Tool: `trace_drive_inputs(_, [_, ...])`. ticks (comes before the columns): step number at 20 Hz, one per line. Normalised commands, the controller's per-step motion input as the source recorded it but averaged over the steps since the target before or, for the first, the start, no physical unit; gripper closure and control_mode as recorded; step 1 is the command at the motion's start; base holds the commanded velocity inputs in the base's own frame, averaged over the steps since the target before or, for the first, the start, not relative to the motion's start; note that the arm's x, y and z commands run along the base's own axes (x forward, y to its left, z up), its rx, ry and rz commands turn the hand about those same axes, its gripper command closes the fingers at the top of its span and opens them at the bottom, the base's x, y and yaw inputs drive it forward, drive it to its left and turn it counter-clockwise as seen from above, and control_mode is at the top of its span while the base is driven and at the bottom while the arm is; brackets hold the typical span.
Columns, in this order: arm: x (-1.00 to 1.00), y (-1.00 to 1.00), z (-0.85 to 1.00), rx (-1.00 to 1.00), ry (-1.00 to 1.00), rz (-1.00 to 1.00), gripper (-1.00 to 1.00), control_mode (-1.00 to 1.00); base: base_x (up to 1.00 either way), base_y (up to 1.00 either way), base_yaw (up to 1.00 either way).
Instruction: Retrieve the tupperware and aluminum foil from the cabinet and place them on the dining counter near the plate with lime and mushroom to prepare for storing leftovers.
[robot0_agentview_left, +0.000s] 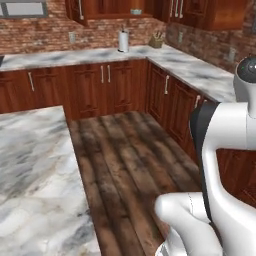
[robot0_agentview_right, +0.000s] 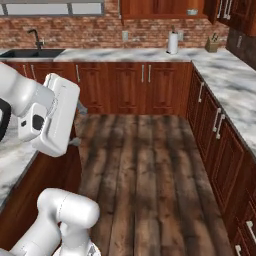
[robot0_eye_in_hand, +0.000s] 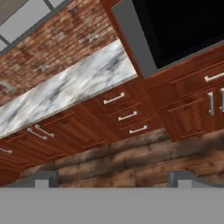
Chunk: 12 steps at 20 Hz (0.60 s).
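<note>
hand view: i'm holding my gripper (robot0_eye_in_hand: 113, 178) spread wide w/ nothing btwn the tips, facing cabinet drawers (robot0_eye_in_hand: 127, 116) under a marble counter (robot0_eye_in_hand: 74, 89).

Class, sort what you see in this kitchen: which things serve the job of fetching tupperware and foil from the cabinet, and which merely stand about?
For the job: gripper, open; upper cabinets, the likely place to search; marble island, perhaps the dining counter.
Standing about: paper towel roll; knife block; sink.
</note>
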Motion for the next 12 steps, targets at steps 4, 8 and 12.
trace_drive_inputs(4, [0.00, 0.00, 0.00, 0.00, 0.00, 0.00, -1.00, 1.00, 1.00, 0.00, 0.08])
trace_drive_inputs(8, [0.00, 0.00, 0.00, 0.00, 0.00, 0.00, -1.00, 1.00, 1.00, -0.01, 0.05])
trace_drive_inputs(12, [0.00, 0.00, 0.00, 0.00, 0.00, 0.00, -1.00, 1.00, 1.00, -0.06, 0.00])
